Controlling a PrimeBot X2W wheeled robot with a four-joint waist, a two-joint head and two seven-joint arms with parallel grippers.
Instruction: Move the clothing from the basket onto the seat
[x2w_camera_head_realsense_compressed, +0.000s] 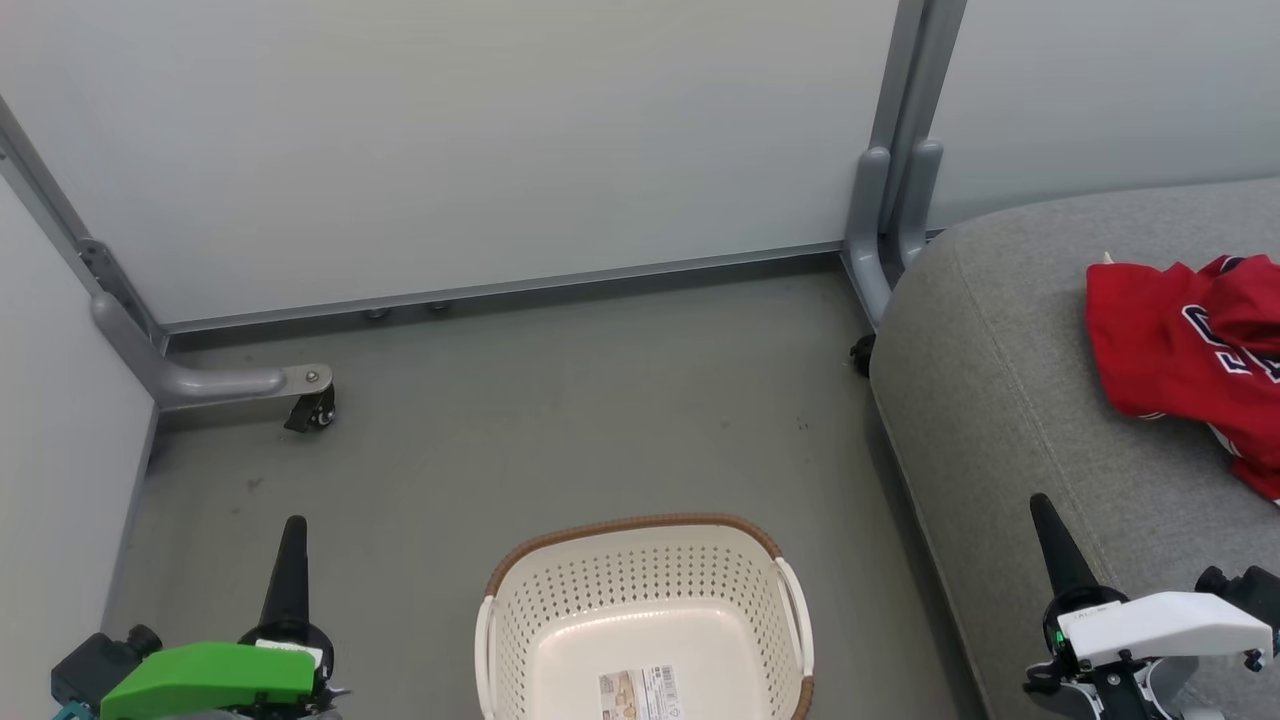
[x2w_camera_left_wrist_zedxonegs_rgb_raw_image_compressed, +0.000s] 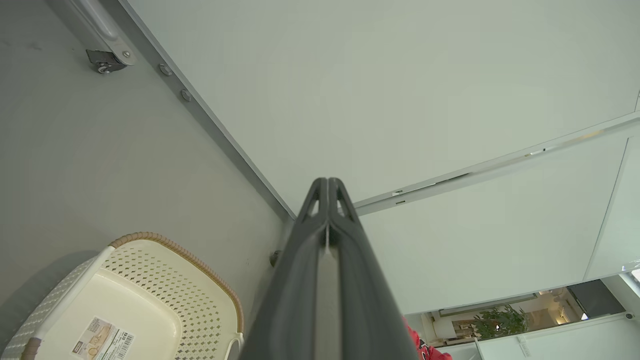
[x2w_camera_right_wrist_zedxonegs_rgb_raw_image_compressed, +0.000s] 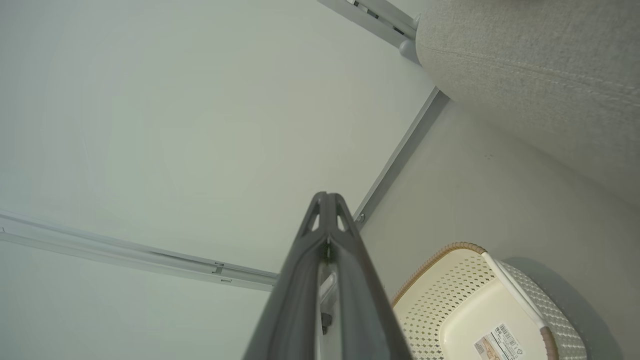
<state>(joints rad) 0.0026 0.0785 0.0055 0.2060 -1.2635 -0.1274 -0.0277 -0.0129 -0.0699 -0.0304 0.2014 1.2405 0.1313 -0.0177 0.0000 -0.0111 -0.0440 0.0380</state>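
The red clothing (x2w_camera_head_realsense_compressed: 1185, 350), with navy white-edged letters showing, lies crumpled on the grey seat (x2w_camera_head_realsense_compressed: 1010, 400) at the right. The cream perforated basket (x2w_camera_head_realsense_compressed: 640, 590) with a brown rim stands on the floor at bottom centre, holding nothing but a label (x2w_camera_head_realsense_compressed: 640, 693). My left gripper (x2w_camera_head_realsense_compressed: 293, 530) is at the lower left, fingers pressed together, nothing in them. My right gripper (x2w_camera_head_realsense_compressed: 1040, 508) is at the lower right over the seat's front edge, also shut and holding nothing. In the wrist views the shut left gripper (x2w_camera_left_wrist_zedxonegs_rgb_raw_image_compressed: 327, 181) and shut right gripper (x2w_camera_right_wrist_zedxonegs_rgb_raw_image_compressed: 326, 196) point at the pale wall, with the basket (x2w_camera_left_wrist_zedxonegs_rgb_raw_image_compressed: 150, 280) (x2w_camera_right_wrist_zedxonegs_rgb_raw_image_compressed: 450, 295) beside them.
Pale partition panels (x2w_camera_head_realsense_compressed: 450, 140) close off the back and left, on grey metal feet with castors (x2w_camera_head_realsense_compressed: 312, 410). A grey post (x2w_camera_head_realsense_compressed: 890, 200) stands at the seat's far corner. Grey floor (x2w_camera_head_realsense_compressed: 560, 420) lies between the basket and the panels.
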